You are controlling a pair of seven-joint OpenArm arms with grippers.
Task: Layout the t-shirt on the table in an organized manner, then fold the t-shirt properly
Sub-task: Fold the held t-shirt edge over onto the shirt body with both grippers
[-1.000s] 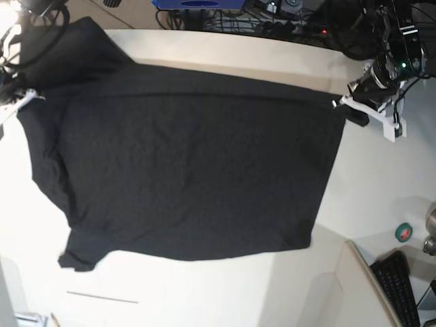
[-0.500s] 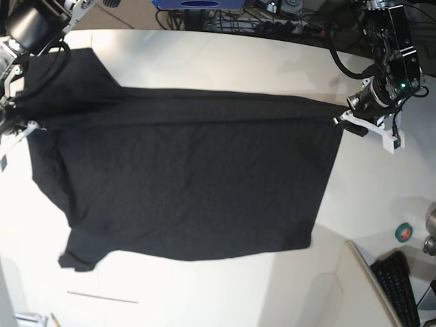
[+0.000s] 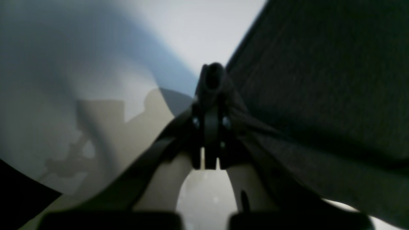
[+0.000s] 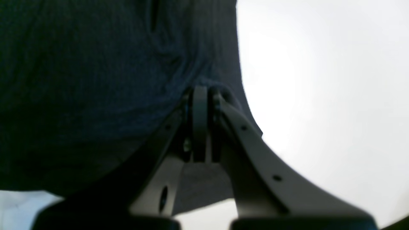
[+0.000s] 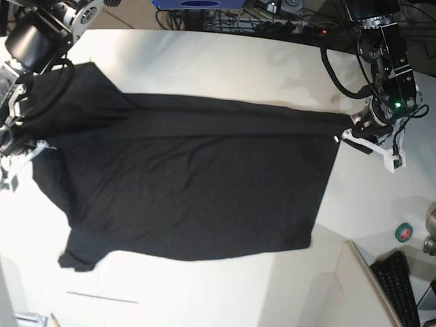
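Observation:
The black t-shirt lies spread wide on the off-white table, with its far edge lifted and doubled over as a band. My left gripper is at the shirt's right end, shut on a pinch of black cloth; up close, that gripper has fabric bunched around its tips. At the left end my right gripper is shut on the cloth too. In the right wrist view the shirt hangs from that gripper. No print shows.
A green tape roll and a black keyboard sit at the right front. Cables and a blue object line the far edge. A thin dark seam marks the table near the front left.
Both grippers have moved toward the near side with the shirt's far edge held, carrying that edge over the body of the shirt. Both grips stay unchanged.

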